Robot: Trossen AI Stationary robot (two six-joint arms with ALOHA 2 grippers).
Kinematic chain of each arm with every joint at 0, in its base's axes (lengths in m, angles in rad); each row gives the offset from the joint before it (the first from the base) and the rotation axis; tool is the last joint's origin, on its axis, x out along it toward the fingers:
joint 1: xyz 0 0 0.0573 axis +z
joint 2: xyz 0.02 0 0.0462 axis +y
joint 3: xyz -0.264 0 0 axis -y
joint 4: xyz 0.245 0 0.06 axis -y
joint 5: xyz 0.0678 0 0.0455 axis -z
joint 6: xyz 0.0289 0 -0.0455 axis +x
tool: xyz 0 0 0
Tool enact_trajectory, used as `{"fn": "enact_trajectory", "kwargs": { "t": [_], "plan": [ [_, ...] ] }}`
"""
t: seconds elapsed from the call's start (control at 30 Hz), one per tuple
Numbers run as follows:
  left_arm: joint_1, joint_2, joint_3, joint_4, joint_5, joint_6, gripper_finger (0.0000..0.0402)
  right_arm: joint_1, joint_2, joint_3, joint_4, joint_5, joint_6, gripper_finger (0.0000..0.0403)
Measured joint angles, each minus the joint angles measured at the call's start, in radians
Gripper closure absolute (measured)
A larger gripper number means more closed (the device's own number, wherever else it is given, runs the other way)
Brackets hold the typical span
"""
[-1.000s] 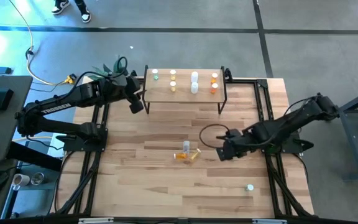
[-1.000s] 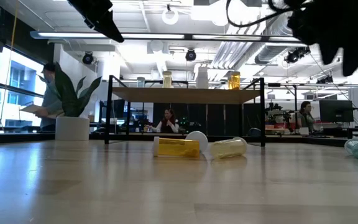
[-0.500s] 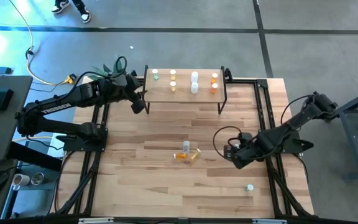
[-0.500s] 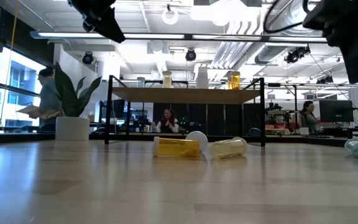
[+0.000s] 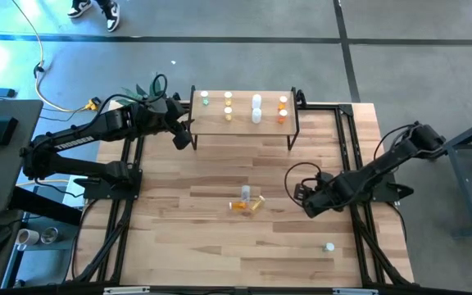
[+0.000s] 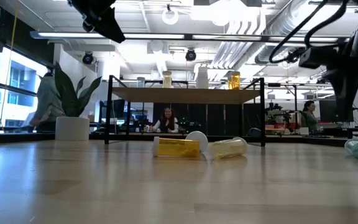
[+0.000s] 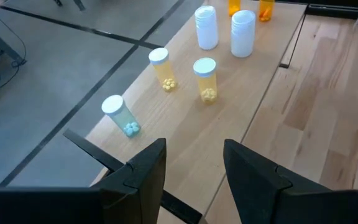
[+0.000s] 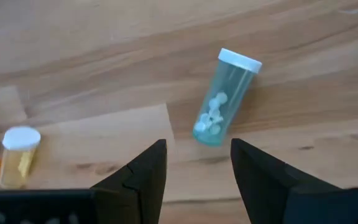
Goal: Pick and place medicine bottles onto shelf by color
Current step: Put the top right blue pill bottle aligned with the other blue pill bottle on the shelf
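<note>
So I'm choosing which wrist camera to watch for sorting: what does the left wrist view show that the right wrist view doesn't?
Only the left wrist view shows the shelf with bottles upright on it: a green bottle, two yellow bottles, two white bottles, with orange ones at the far end. Only the right wrist view shows a loose green bottle lying on the table, ahead of the right gripper. Both show open, empty fingers; the left gripper hangs over the shelf's end.
</note>
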Motion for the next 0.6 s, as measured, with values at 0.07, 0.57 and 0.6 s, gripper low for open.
{"fn": "enact_trajectory", "kwargs": {
  "t": [0.07,0.57,0.6],
  "plan": [
    [0.0,0.0,0.0,0.0,0.0,0.0,0.0249,-0.013,0.0,-0.019,0.024,-0.004,0.0,0.0233],
    [0.0,0.0,0.0,0.0,0.0,0.011,0.0249,-0.106,0.022,-0.047,0.009,-0.077,0.001,0.0233],
    [0.0,0.0,0.0,0.0,0.0,0.018,0.0249,-0.108,0.036,-0.047,0.012,-0.09,0.002,0.0233]
  ]
}}
